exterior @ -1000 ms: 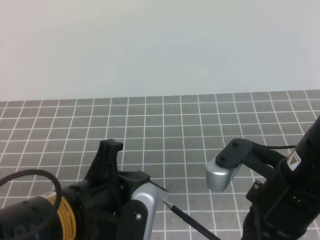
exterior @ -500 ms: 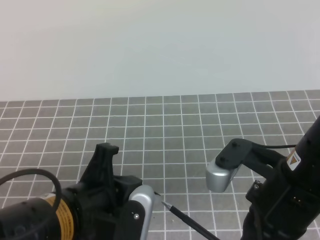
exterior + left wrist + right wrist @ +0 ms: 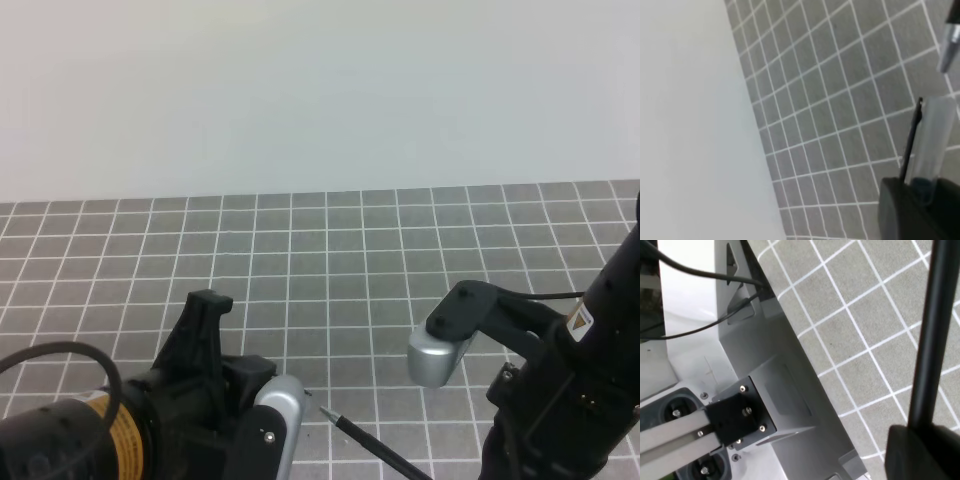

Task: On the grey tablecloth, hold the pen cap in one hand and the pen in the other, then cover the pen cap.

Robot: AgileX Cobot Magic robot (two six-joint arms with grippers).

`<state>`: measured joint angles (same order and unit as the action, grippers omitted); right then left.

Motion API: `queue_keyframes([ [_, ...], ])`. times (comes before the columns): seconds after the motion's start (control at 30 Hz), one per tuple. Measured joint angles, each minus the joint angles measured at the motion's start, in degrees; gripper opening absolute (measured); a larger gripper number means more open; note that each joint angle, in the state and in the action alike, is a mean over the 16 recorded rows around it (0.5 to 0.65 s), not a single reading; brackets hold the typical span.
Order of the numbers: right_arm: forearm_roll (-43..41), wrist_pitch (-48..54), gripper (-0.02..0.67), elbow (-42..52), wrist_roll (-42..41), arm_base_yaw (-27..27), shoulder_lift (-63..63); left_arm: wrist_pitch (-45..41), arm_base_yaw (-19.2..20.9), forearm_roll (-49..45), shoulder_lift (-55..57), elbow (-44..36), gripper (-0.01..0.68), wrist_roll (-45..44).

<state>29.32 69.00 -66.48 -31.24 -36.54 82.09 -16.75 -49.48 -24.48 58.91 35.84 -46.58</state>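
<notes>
Grey tablecloth [image 3: 330, 250] with its white grid spreads across the whole work surface, meeting a pale plain wall [image 3: 320, 90] at the far edge.

My left arm sits low at the near left of the high view, bulky black housing with a yellow label and a looped black cable. My right arm stands at the near right, black with a small label, a silver-capped joint jutting toward the middle.

Right wrist view: a grey metal frame [image 3: 785, 390] with a bolted black bracket and trailing cables lies beside the cloth.

My right gripper [image 3: 922, 452] shows only as a dark block at the bottom edge of its wrist view. The pen [image 3: 932, 335] rises straight out of it, a long black shaft crossing the grid. My jaws are drawn in on it, pinching the shaft. In the high view the pen [image 3: 375, 450] runs up-left from the bottom edge, silvery tip pointing toward my left arm, close to its silver end but apart from it.

My left gripper [image 3: 920, 210] is a dark mass at the lower right of its wrist view. The pen cap [image 3: 927, 135] sticks up from it, blurred, thin black clip along one side; jaws narrowed and clamped on its base. Pen tip sits at the top right corner there, apart from the cap
</notes>
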Motion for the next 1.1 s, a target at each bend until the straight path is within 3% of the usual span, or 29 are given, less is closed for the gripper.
queue_keyframes([
  [1.1, 0.69, 0.0, 0.065, -0.07, -0.48, 0.0, 0.8, -3.98, -2.52, 0.44, -0.21, 0.0, 0.07, 0.17],
])
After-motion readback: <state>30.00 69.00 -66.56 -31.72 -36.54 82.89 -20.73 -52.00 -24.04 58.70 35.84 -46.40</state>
